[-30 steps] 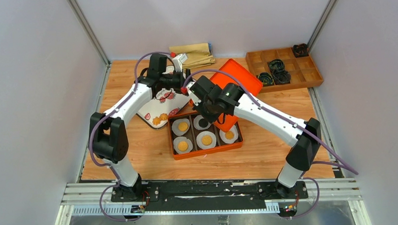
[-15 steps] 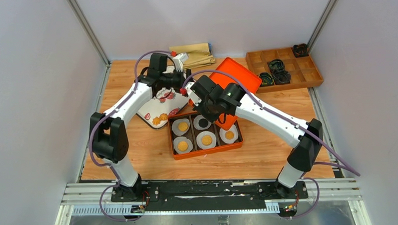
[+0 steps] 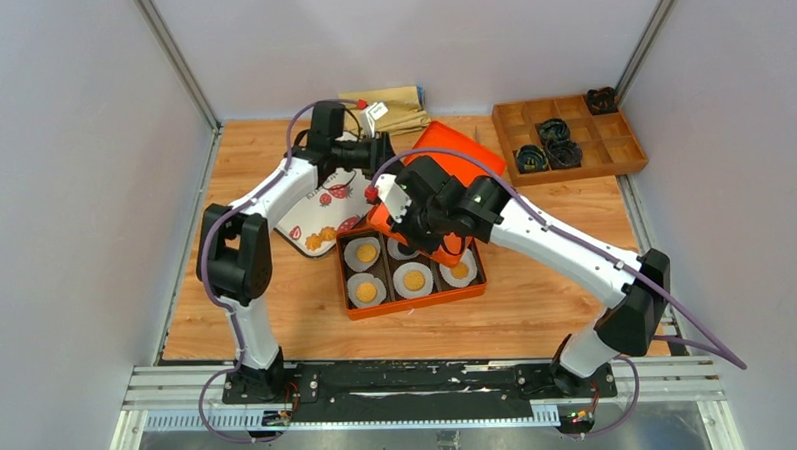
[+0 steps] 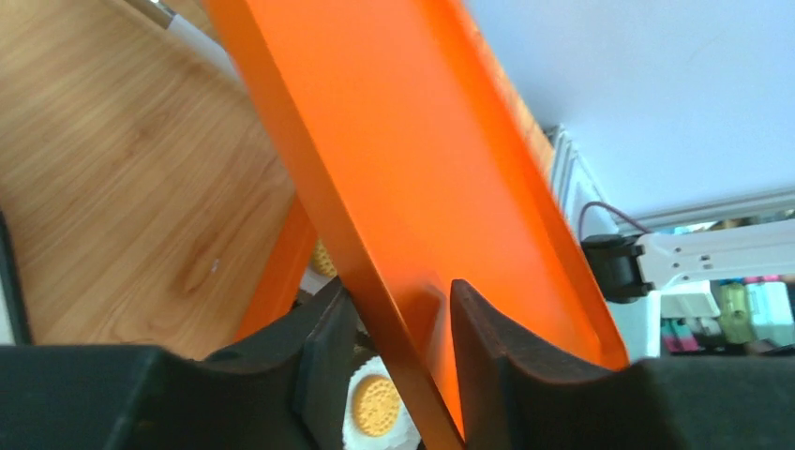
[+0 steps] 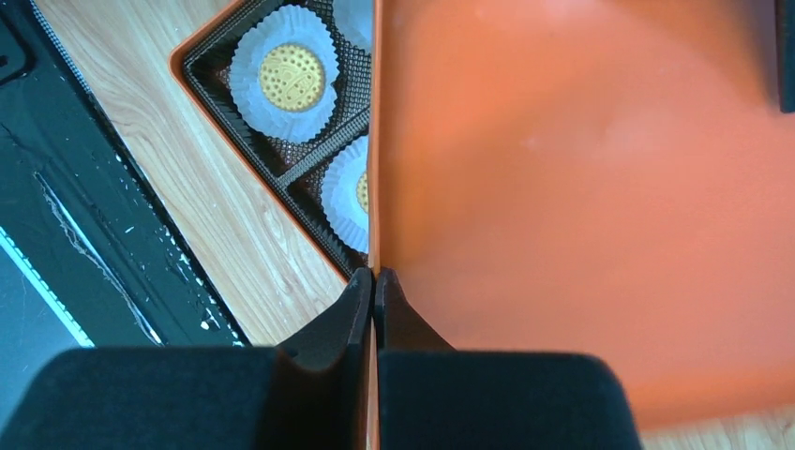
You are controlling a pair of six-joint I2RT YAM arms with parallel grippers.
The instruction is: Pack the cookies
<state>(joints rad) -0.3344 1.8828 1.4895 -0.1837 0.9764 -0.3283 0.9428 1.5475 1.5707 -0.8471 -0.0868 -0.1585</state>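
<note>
The right gripper [image 5: 375, 286] is clenched on the rim of the tilted orange lid [image 5: 581, 187]. Up and to its left in the wrist view, cookies [image 5: 292, 77] sit in white paper cups [image 5: 248, 103] inside the open box [image 3: 415, 299]. The left gripper [image 4: 398, 352] is closing on another stretch of the lid's rim, with one cookie showing beneath it at the frame's bottom. More cookies lie on the strawberry-printed tray [image 3: 324, 216] left of the box; its lettering is too small to read.
</note>
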